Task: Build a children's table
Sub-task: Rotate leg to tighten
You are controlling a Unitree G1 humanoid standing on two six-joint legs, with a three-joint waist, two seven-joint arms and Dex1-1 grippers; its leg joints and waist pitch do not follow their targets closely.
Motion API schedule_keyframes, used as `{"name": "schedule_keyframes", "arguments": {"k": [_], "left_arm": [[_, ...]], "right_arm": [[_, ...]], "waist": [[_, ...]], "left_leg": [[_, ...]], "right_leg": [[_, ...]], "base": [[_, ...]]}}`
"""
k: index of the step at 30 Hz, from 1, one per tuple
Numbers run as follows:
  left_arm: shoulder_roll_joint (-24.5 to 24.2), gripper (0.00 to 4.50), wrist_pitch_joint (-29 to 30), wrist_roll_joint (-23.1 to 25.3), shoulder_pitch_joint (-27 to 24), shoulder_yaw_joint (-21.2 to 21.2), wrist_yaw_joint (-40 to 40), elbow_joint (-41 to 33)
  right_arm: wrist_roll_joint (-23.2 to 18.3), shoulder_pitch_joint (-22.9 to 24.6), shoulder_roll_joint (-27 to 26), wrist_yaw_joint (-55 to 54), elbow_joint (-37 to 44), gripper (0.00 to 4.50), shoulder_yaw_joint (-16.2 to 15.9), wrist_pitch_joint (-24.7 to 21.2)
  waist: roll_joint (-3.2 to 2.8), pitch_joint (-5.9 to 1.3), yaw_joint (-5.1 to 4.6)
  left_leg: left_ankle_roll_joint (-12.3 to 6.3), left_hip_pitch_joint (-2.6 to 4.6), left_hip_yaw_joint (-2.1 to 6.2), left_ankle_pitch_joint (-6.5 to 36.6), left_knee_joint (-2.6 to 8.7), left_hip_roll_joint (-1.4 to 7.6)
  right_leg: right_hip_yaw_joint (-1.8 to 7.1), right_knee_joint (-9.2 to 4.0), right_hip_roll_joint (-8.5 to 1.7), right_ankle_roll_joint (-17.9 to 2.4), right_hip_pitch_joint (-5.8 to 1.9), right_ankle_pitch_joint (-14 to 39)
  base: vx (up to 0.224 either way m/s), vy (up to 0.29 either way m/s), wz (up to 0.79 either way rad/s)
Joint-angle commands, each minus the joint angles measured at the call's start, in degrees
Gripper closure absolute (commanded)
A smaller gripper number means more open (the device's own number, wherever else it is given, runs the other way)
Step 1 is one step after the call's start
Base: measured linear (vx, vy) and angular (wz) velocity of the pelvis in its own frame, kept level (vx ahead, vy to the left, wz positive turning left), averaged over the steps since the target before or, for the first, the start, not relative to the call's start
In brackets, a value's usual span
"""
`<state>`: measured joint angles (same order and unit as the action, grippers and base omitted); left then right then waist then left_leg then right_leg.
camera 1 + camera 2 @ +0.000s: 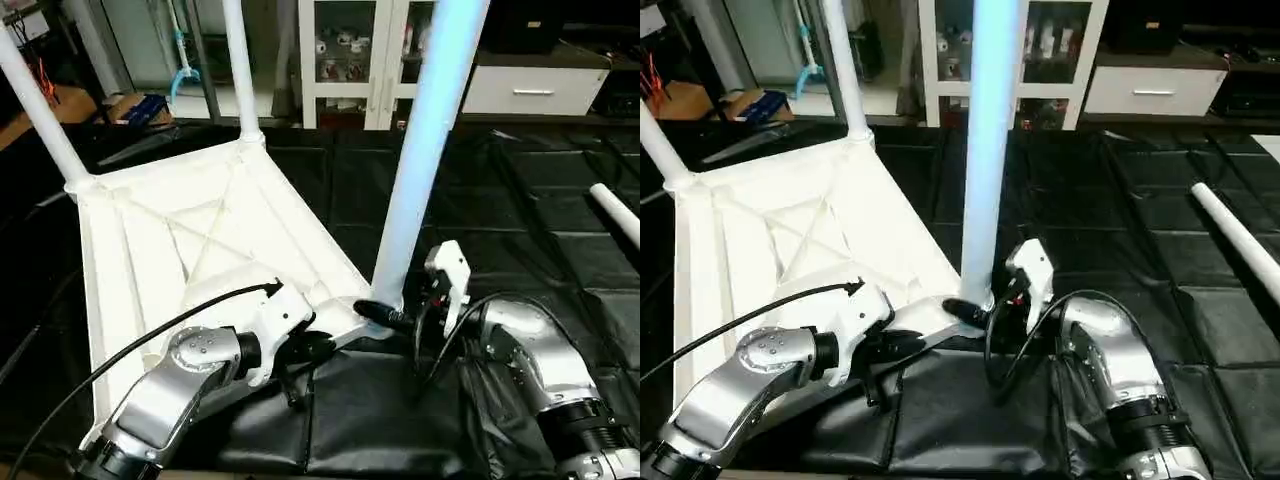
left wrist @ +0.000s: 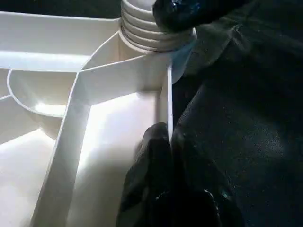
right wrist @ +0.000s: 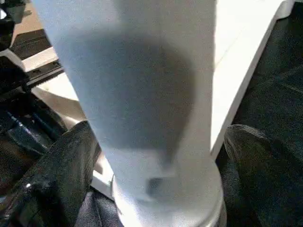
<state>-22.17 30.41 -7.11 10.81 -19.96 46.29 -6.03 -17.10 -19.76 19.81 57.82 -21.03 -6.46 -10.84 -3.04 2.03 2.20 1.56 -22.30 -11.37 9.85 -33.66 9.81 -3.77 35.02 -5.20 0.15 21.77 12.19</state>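
Table top (image 1: 190,250) lies upside down on the black mats (image 1: 520,210), ribbed underside up, near edge raised slightly over a black cloth (image 1: 360,410). Three legs stand upright in corner sockets: two at the far corners (image 1: 240,60) (image 1: 35,105), and a third leg (image 1: 425,130) at the near corner, just ahead of both grippers. Right gripper (image 3: 156,179) sits at the base of that third leg, fingers (image 3: 61,175) spread wide, one on each side of the leg with a gap showing on either side; the leg's collar stands between them, not gripped. Left gripper (image 2: 168,156) is pinched shut on the top's rim wall (image 2: 163,104), close beside the near corner socket (image 2: 151,35); the wall runs up between its two black fingers. The fourth leg (image 1: 1240,245) lies loose on the mats, well off to the right gripper's outer side. Beyond the table: a white glass-door cabinet (image 1: 365,55) and a white drawer unit (image 1: 535,90).
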Motion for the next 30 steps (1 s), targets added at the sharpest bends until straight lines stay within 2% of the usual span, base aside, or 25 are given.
{"name": "schedule_keyframes", "arguments": {"k": [1, 2, 8, 10, 13, 15, 19, 26, 28, 30], "left_arm": [[-0.5, 4.50, 0.6, -0.9, -1.0, -1.5, 1.8, -0.2], [-0.6, 4.50, 0.6, -0.9, -1.0, -1.6, 1.8, -0.2], [-0.7, 4.50, 0.5, -0.9, -0.9, -1.7, 2.1, -0.1], [-0.8, 4.50, 0.5, -0.9, -0.9, -1.7, 2.1, -0.1], [-0.9, 4.50, 0.6, -0.9, -0.9, -1.7, 2.3, -0.2], [-0.9, 4.50, 0.7, -0.9, -0.8, -1.7, 2.3, -0.2], [-1.0, 4.50, 0.9, -1.0, -0.9, -1.7, 2.4, -0.3], [-0.8, 4.50, 1.2, -0.9, -0.8, -1.8, 2.0, -0.1], [-0.3, 4.50, 1.9, -0.3, -0.4, -1.8, 0.9, 0.5], [0.7, 4.50, 3.1, 0.6, 0.5, -1.9, -1.0, 1.6]], "right_arm": [[0.6, 0.2, 0.8, 0.9, 0.0, 0.24, -0.4, 0.6], [0.7, 0.3, 0.8, 1.1, 0.0, 0.44, -0.4, 0.6], [1.0, 0.4, 0.3, 0.5, -0.8, 0.84, 0.2, 1.4], [0.9, 0.4, 0.3, 0.6, -0.8, 1.18, 0.1, 1.5], [0.7, 0.4, 0.5, 1.0, -0.9, 1.24, -0.1, 1.7], [0.7, 0.5, 0.5, 1.2, -0.9, 1.61, 0.0, 1.8], [0.8, 0.8, 0.4, 1.4, -0.8, 1.79, -0.1, 2.0], [1.0, 1.7, -1.0, -0.8, -0.6, 1.83, 0.3, 2.4], [2.0, 1.7, -2.1, -3.8, -1.1, 1.83, 0.5, 2.9], [4.5, 1.1, -4.4, -11.0, -3.2, 1.83, 1.2, 4.2]], "waist": [[0.70, -2.80, -0.06], [0.73, -2.81, -0.06], [0.73, -2.81, -0.03], [0.65, -2.81, -0.03], [0.66, -2.86, -0.05], [0.65, -2.91, -0.03], [0.71, -2.95, -0.01], [0.73, -2.93, -0.01], [0.66, -2.84, -0.13], [0.54, -2.58, -0.44]], "left_leg": [[-2.15, 1.25, 1.80, 14.9, 4.23, 3.57], [-2.31, 1.23, 1.77, 14.7, 4.19, 3.56], [-2.80, 1.20, 1.73, 14.4, 4.10, 3.50], [-2.61, 1.21, 1.76, 14.7, 4.10, 3.52], [-2.66, 1.24, 1.77, 14.6, 4.09, 3.54], [-2.79, 1.20, 1.74, 14.2, 4.01, 3.50], [-3.21, 1.21, 1.72, 13.5, 3.93, 3.50], [-3.41, 1.22, 1.68, 13.2, 3.90, 3.50], [-2.96, 1.19, 1.78, 14.3, 4.07, 3.51], [-1.44, 1.38, 1.81, 16.8, 4.35, 3.49]], "right_leg": [[2.71, -4.64, -3.19, -11.8, -1.40, 10.6], [2.70, -4.62, -3.17, -12.0, -1.42, 10.1], [2.64, -4.59, -3.20, -12.5, -1.52, 10.1], [2.64, -4.63, -3.19, -12.5, -1.51, 10.4], [2.62, -4.52, -3.12, -12.6, -1.54, 9.6], [2.64, -4.49, -3.16, -12.7, -1.60, 9.1], [2.60, -4.38, -3.14, -13.0, -1.63, 8.4], [2.60, -4.37, -3.12, -13.1, -1.62, 8.2], [2.56, -4.48, -3.14, -12.8, -1.62, 9.7], [2.60, -4.80, -3.09, -12.1, -1.28, 13.1]], "base": [[0.000, 0.000, 0.00], [0.000, 0.000, 0.00], [0.000, 0.000, 0.00], [0.000, 0.000, 0.00], [0.000, 0.000, 0.00], [0.000, 0.000, 0.00], [0.000, 0.000, 0.00], [0.000, 0.000, 0.00], [0.000, 0.000, 0.00], [0.000, 0.000, 0.00]]}}
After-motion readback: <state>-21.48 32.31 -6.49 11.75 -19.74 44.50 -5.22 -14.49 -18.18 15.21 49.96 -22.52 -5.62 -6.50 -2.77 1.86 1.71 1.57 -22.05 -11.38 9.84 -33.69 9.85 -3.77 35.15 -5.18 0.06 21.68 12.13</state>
